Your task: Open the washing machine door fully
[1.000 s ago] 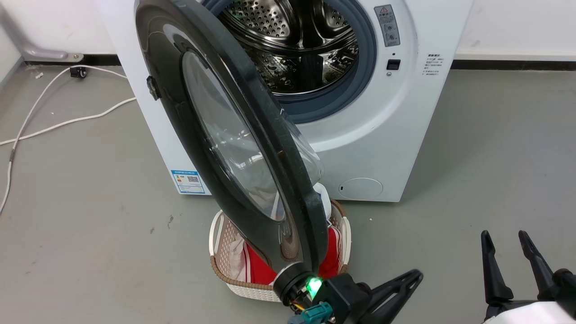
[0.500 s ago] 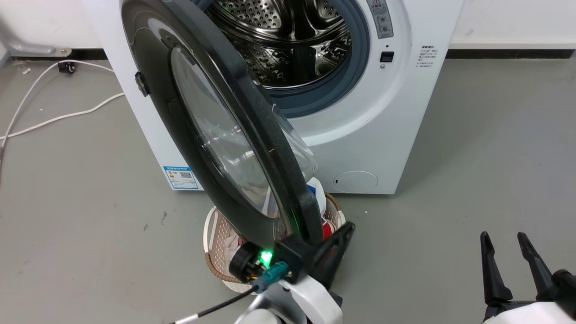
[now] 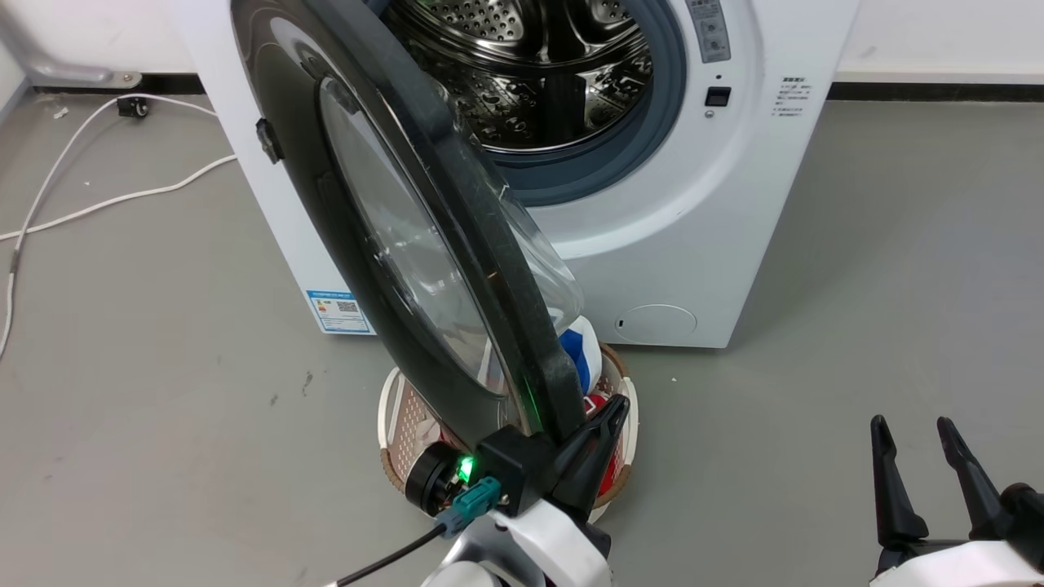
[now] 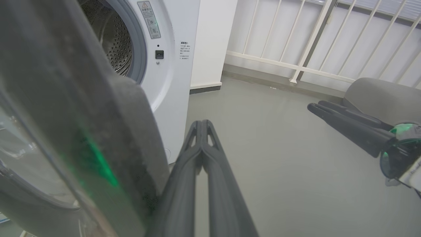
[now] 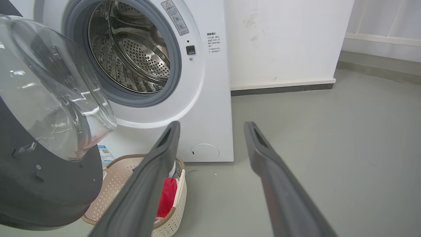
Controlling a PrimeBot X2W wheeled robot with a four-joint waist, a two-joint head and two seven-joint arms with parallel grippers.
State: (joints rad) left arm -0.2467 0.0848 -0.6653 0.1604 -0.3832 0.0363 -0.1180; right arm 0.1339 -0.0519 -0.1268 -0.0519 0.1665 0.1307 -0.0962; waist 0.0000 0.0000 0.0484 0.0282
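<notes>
The washing machine door stands swung out from the washing machine, roughly square to its front, with its edge turned toward the head camera and the steel drum exposed. The left end effector sits just beside the door's lower free edge, above the laundry basket, its fingers pressed together on nothing. The right end effector hangs well apart over the grey floor, fingers spread.

Left gripper closed, right gripper spread
</notes>
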